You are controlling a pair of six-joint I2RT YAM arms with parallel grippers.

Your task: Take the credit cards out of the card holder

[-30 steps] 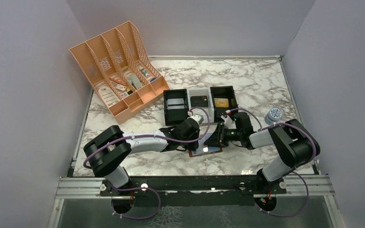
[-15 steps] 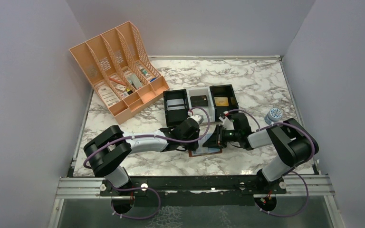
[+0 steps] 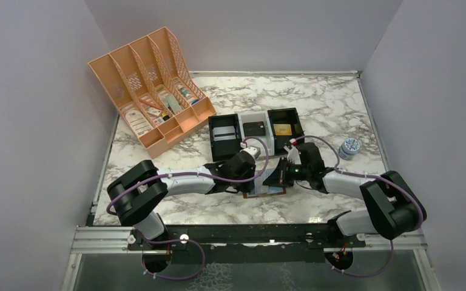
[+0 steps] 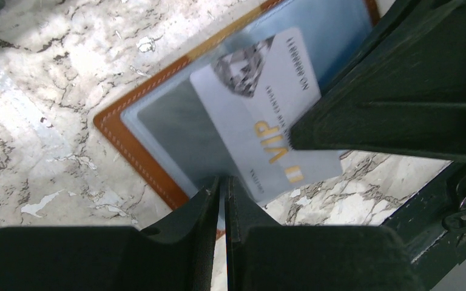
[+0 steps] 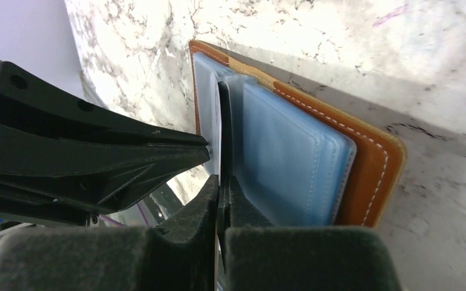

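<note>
The brown card holder lies spread open on the marble between my two grippers, its brown edge and blue-grey pockets in both wrist views. A pale grey credit card printed "VIP" sticks partway out of a pocket, over the holder's edge. My right gripper is shut on this card, which shows edge-on between its jaws; its black finger covers the card's right part. My left gripper is pinched shut on the holder's clear inner sleeve at its near edge. The left fingers lie just left of the card.
A peach file organiser stands at the back left. Two black trays and a grey tray sit just behind the holder. A small round blue-white tin is at the right.
My right gripper has closed onto the card. The right arm's elbow has swung out to the right and nearer. The left arm has not moved.
</note>
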